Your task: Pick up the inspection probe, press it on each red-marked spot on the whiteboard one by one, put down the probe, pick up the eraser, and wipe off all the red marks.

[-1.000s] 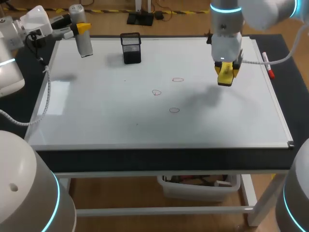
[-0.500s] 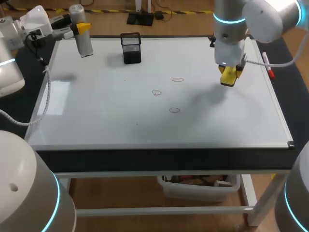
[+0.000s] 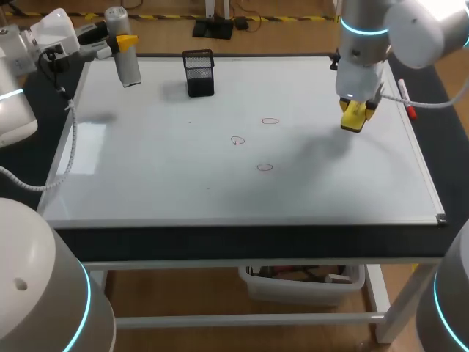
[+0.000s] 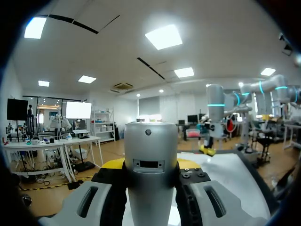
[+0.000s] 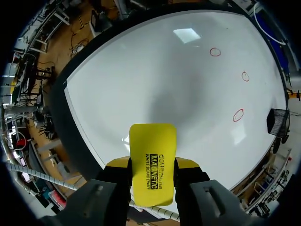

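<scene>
My left gripper (image 3: 121, 44) is shut on the silver cylindrical probe (image 3: 126, 55), held in the air over the whiteboard's (image 3: 183, 183) far left corner. In the left wrist view the probe (image 4: 150, 165) stands between the yellow fingertips (image 4: 112, 164). My right gripper (image 3: 354, 111) is shut on the yellow eraser (image 3: 353, 119) above the board's right part, right of the marks. The eraser (image 5: 152, 162) fills the right gripper (image 5: 152, 165) in the right wrist view. Three small red rings (image 3: 270, 121) (image 3: 237, 140) (image 3: 264, 167) lie mid-board, also seen as red rings (image 5: 215, 52) ahead of the eraser.
A black mesh pen holder (image 3: 198, 72) stands at the board's far edge, left of centre. A red-capped marker (image 3: 405, 99) lies along the right rim, close to my right arm. The table's black edge frames the board.
My right arm has carried the eraser to the right, toward the board's right rim. The left arm and the probe have not moved.
</scene>
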You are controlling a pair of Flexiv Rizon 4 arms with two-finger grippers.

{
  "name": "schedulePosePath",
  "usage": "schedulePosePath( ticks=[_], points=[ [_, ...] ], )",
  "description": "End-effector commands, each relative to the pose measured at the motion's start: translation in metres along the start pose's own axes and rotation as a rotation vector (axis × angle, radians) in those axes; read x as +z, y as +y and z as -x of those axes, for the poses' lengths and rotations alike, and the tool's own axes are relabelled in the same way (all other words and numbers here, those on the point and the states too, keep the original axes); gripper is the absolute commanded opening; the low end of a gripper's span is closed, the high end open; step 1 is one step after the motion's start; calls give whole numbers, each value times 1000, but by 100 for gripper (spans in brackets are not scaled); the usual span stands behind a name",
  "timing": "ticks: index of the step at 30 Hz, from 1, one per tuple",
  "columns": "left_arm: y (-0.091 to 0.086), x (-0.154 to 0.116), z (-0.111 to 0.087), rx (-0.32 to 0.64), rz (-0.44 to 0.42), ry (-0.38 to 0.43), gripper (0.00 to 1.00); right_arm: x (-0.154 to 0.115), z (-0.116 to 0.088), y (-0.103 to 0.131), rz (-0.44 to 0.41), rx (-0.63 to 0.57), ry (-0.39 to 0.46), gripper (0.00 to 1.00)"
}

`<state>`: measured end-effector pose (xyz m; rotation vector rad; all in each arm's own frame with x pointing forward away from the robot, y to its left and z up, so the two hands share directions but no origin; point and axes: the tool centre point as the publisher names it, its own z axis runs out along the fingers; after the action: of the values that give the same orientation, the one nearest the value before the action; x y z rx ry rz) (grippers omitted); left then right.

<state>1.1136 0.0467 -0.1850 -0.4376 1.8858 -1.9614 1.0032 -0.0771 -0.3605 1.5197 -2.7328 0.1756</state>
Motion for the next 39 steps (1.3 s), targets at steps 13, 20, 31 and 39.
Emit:
schedulePosePath(
  ticks=[13, 20, 31, 39],
  points=[
    [0, 0, 0, 2, -4, -1, 0, -4, -8, -4, 52, 35, -19, 0],
    [0, 0, 0, 2, -4, -1, 0, -4, -9, -4, 72, 53, 7, 0],
    [0, 0, 0, 2, -4, -1, 0, -4, -9, -4, 72, 53, 7, 0],
    [0, 43, -49, 12, -15, 160, 0, -4, -9, -4, 72, 53, 7, 0]
  ],
)
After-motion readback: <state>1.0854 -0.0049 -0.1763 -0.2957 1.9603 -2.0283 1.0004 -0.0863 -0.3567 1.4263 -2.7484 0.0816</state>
